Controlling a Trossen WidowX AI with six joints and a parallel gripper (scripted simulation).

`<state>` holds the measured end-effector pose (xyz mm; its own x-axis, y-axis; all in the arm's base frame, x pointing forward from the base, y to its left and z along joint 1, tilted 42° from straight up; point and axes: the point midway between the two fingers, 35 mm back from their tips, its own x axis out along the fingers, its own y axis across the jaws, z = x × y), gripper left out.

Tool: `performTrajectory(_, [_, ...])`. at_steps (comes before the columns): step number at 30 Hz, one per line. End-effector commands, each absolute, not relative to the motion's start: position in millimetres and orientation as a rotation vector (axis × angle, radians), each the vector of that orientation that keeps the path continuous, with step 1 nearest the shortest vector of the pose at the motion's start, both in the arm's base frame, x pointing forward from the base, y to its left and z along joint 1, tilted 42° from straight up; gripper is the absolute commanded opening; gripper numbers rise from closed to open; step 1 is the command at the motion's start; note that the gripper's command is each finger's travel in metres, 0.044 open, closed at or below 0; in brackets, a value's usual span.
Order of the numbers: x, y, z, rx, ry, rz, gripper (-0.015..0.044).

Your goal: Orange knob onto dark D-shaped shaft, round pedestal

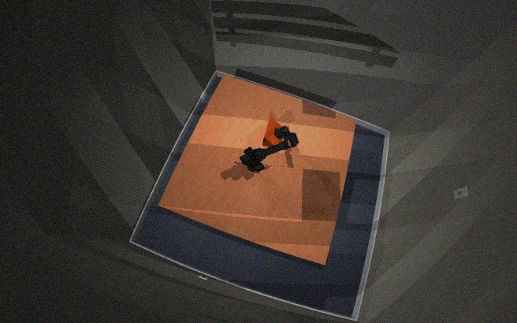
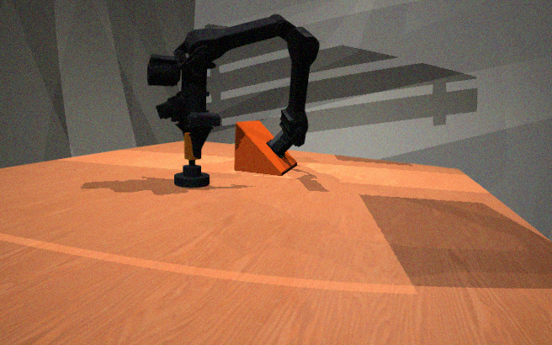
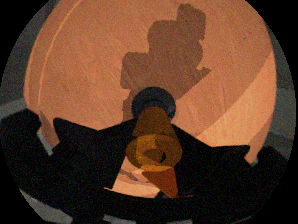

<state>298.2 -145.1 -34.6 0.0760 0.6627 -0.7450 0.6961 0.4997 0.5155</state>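
The orange knob (image 2: 188, 147) (image 3: 154, 122) is upright in my gripper (image 2: 190, 151) (image 3: 153, 124), which is shut on it. The dark round pedestal (image 2: 191, 179) (image 3: 153, 92) stands on the table directly below. A short piece of the dark shaft (image 2: 191, 162) shows between the knob's lower end and the pedestal's raised collar, so the knob is not against the pedestal. Whether the shaft's tip is inside the knob's hole or only touches its underside, I cannot tell. The shaft's flat side is hidden. In the top view the arm hides knob and pedestal.
An orange wedge (image 1: 271, 130) (image 2: 250, 151) carries the arm's base, right of the pedestal in the exterior view. The arm arches from it over to the pedestal. The wooden table top (image 1: 228, 192) (image 2: 226, 240) bears several dark shadows.
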Motion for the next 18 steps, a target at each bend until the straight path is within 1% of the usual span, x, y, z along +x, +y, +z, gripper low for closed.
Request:
performTrajectory(1, [299.8,-149.4,-32.4,1.227,1.616,-0.081,0.0000])
performTrajectory(6, [300.9,-150.8,-32.2,1.345,1.634,-0.211,0.0000])
performTrajectory(18, [303.9,-149.4,-37.7,1.345,1.633,-0.211,0.0000])
